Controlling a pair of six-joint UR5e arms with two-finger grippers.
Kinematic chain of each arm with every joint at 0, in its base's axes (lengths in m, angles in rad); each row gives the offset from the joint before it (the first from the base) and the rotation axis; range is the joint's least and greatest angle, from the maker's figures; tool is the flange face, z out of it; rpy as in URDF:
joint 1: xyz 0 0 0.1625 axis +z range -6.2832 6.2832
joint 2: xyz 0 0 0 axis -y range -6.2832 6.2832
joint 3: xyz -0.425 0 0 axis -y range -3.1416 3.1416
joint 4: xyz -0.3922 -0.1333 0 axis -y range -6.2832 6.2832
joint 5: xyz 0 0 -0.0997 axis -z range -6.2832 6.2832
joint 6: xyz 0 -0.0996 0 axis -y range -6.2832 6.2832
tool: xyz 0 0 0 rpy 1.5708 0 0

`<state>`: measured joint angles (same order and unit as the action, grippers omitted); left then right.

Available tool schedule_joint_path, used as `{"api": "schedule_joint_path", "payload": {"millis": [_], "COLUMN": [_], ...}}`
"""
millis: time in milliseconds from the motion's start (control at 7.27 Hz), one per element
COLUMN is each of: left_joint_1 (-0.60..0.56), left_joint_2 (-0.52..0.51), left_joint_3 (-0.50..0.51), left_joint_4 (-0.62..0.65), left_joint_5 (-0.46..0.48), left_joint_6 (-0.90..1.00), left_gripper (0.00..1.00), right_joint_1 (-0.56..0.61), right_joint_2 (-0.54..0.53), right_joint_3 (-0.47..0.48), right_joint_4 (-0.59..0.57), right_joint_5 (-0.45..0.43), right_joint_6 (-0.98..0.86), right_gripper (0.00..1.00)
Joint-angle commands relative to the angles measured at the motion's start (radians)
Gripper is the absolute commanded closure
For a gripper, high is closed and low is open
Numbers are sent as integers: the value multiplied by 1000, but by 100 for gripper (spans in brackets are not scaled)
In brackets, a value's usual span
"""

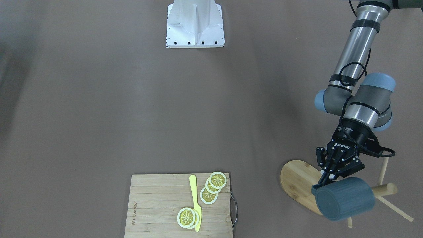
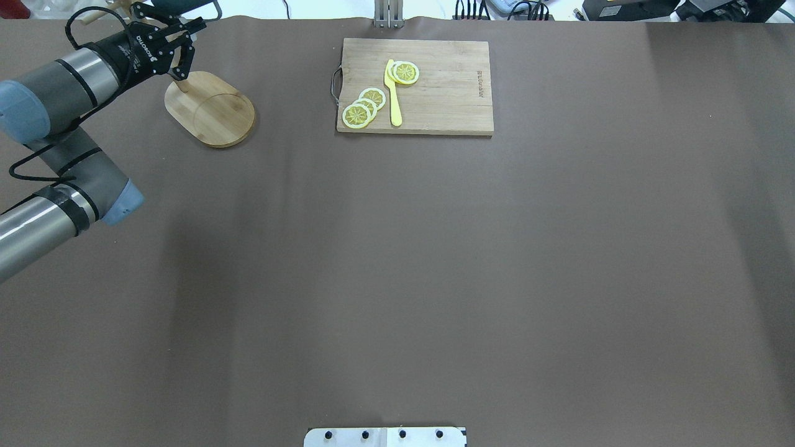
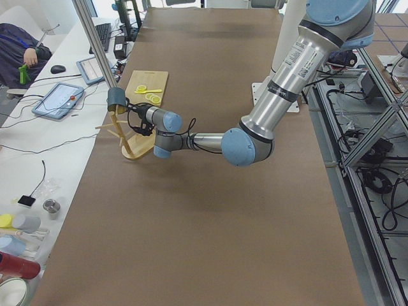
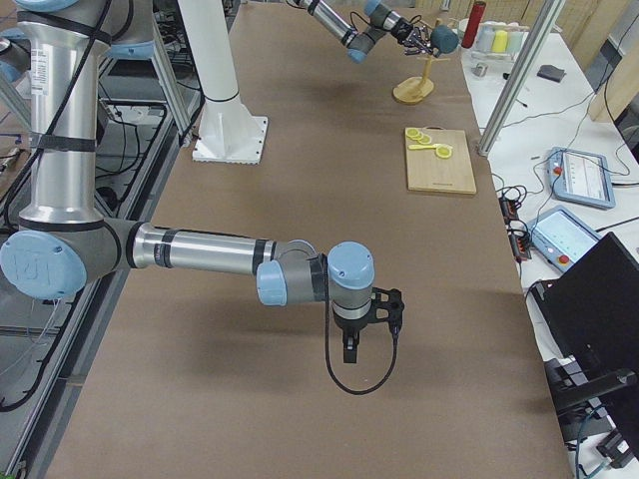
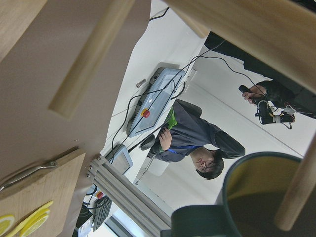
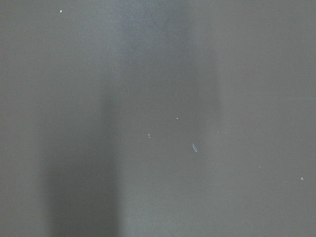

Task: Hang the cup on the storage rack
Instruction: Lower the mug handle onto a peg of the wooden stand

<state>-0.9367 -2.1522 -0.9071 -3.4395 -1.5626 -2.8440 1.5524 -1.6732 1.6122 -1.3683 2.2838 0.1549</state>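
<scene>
The dark slate-blue cup (image 1: 345, 198) lies on its side up among the pegs of the bamboo storage rack (image 1: 294, 178), its bottom towards the front-facing camera. My left gripper (image 1: 324, 180) is shut on the cup's handle. In the overhead view the gripper (image 2: 197, 25) is above the rack's oval base (image 2: 214, 112), and the cup (image 2: 177, 5) is cut off by the top edge. The left wrist view shows the cup's yellow-green inside (image 5: 256, 197) with a peg (image 5: 296, 187) across it. My right gripper (image 4: 349, 339) hangs over bare table; I cannot tell its state.
A slatted cutting board (image 1: 158, 205) with lemon slices (image 1: 211, 190) and a yellow knife (image 1: 195, 201) lies mid-table at the operators' edge. The white robot base plate (image 1: 195, 26) is opposite. An operator (image 5: 197, 143) sits beyond the table edge near the rack.
</scene>
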Motion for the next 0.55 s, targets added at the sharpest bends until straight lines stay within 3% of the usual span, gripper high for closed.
{"api": "schedule_joint_path", "payload": {"millis": [0,413], "left_joint_1": [-1,-1], "left_joint_2": [0,2], "left_joint_3": [33,60], "left_joint_4": [-21,-56], "left_joint_5": [-1,-1], "left_joint_6": [-6,-8], "left_gripper": [100,100], "right_joint_1": [0,0], "right_joint_2": [1,1], "right_joint_3": [0,2], "right_joint_4": [0,0], "right_joint_5": [-1,-1], "right_joint_6": [0,0], "right_gripper": [0,0]}}
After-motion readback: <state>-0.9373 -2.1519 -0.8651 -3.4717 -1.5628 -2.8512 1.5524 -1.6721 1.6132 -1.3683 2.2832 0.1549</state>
